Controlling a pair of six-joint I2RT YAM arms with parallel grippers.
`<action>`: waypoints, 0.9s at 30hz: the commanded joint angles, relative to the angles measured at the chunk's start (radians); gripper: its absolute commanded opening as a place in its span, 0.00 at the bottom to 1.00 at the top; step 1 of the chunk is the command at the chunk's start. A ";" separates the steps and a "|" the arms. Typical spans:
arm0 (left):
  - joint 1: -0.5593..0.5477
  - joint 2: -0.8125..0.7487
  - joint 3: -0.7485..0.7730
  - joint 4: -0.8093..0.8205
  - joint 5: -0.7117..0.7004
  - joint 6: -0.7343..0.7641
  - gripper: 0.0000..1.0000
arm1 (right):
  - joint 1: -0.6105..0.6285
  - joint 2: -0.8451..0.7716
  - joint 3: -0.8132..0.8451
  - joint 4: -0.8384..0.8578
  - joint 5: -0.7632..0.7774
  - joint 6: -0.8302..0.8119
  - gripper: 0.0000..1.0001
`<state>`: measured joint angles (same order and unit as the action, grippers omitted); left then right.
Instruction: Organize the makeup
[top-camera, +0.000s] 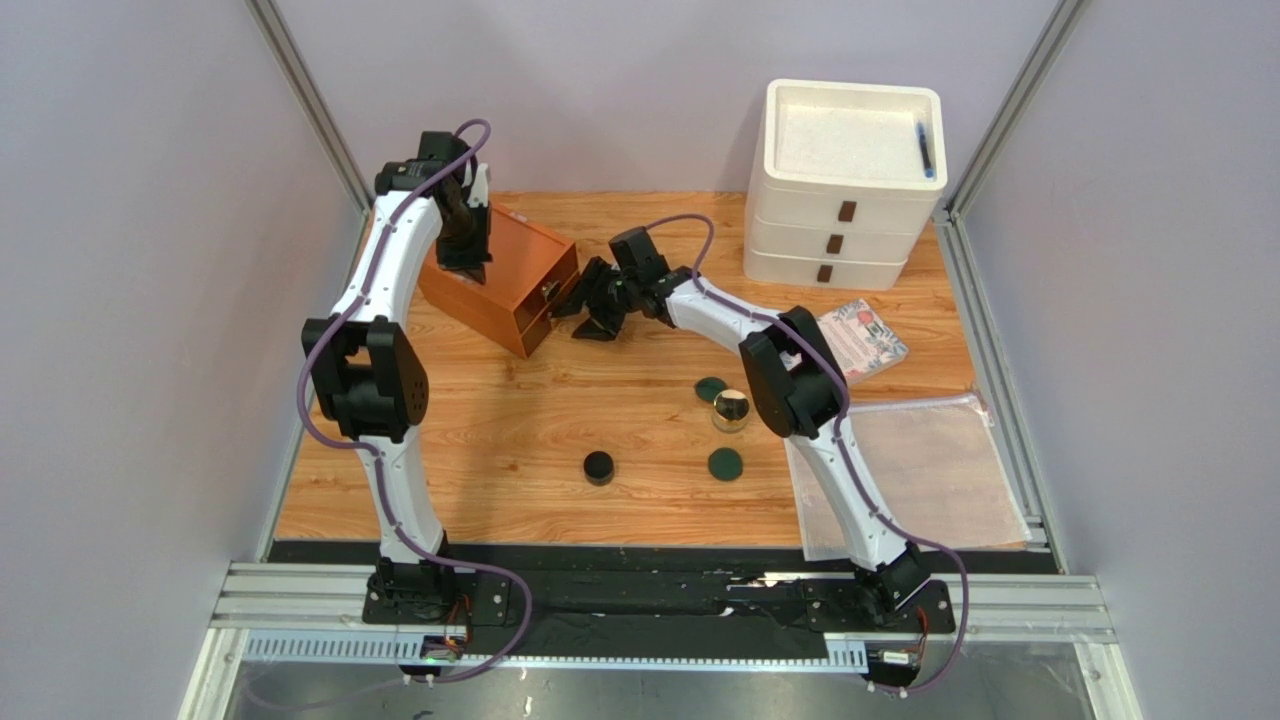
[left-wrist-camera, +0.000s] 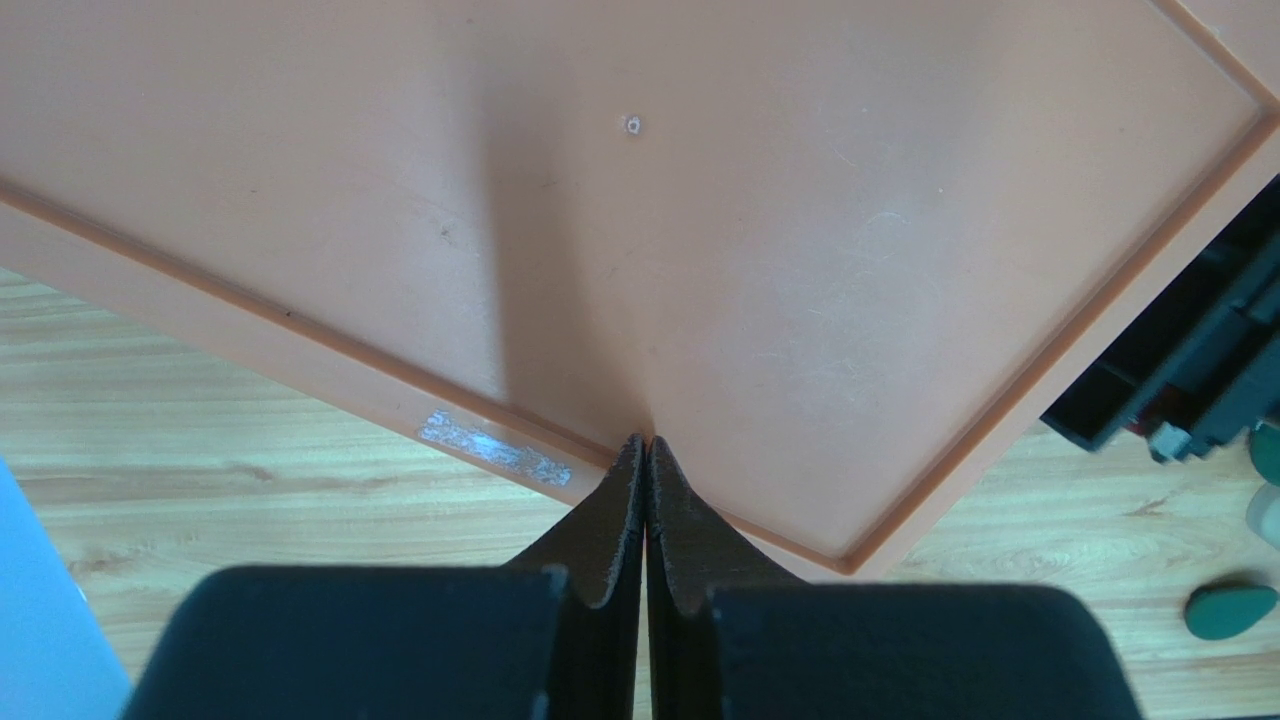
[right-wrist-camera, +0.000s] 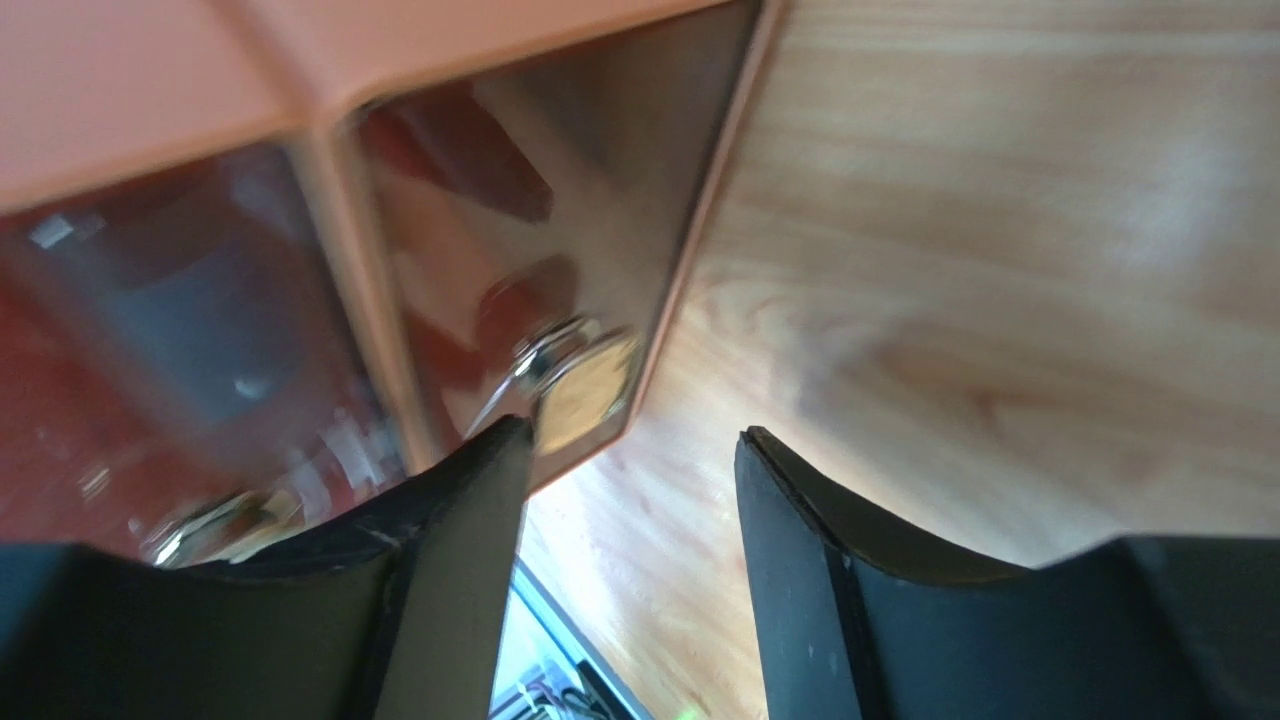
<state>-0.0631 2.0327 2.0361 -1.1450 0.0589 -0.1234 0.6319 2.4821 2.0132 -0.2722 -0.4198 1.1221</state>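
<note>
Left pincer: shut tight, fingertips together and pressed on the lid of the orange box; nothing held.
Right pincer: moderately open, nothing between the fingers, at the glossy drawer front of the same box; one finger just beside a metal knob.
Makeup, loose on the wooden worktop, right of centre:
- dark green discs: two.
- gold-rimmed round jar: one, just beside the farther disc.
- black round pot: one, apart to the left.

Also present:
- white drawer unit: one, three tiers, far right corner.
- printed packet: one.
- clear plastic bag: one, at the right edge.
</note>
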 joint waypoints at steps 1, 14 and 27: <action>0.005 -0.011 -0.011 -0.047 -0.005 0.025 0.00 | 0.000 0.046 0.078 0.008 0.021 0.031 0.56; 0.005 -0.016 -0.008 -0.052 -0.002 0.019 0.00 | 0.000 0.074 0.162 -0.171 0.073 -0.057 0.35; 0.005 -0.012 -0.011 -0.050 -0.002 0.016 0.00 | -0.035 -0.182 -0.229 -0.223 0.108 -0.203 0.35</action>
<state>-0.0631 2.0327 2.0361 -1.1450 0.0616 -0.1207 0.6090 2.3722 1.8870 -0.3775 -0.3775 1.0103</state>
